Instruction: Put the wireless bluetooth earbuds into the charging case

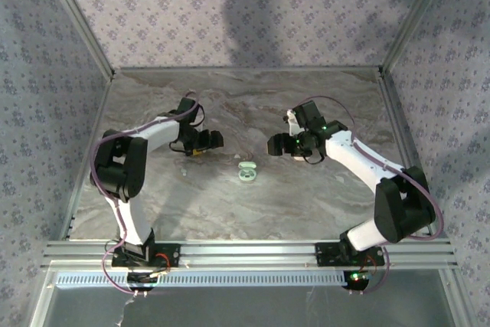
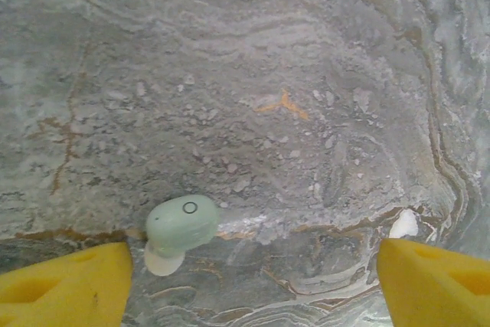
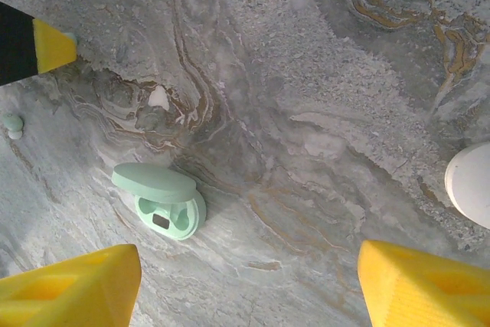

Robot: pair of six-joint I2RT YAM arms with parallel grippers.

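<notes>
Left gripper (image 2: pixel 253 285): I see it spread wide and holding nothing, low over the counter (image 2: pixel 306 74).
Earbud (image 2: pixel 181 229): pale green with a whitish tip, lying on the counter between the left gripper's fingers (image 2: pixel 65 285). It sits just beside the finger at the wrist view's left and well apart from the other one. I cannot tell whether it touches.
Right gripper (image 3: pixel 249 285): also spread wide and holding nothing.
Case (image 3: pixel 164 206): mint green, lid raised, on the counter ahead of the right gripper, toward its finger on the view's left.
From above: the case (image 1: pixel 246 171) lies between the left gripper (image 1: pixel 205 143) and the right gripper (image 1: pixel 277 145), a little nearer the arm bases than either.
Right wrist view, far left edge: the earbud (image 3: pixel 11 122) shows, with a left gripper fingertip near it.
Right wrist view, right edge: a white rounded thing (image 3: pixel 471 183), cut off by the frame.
</notes>
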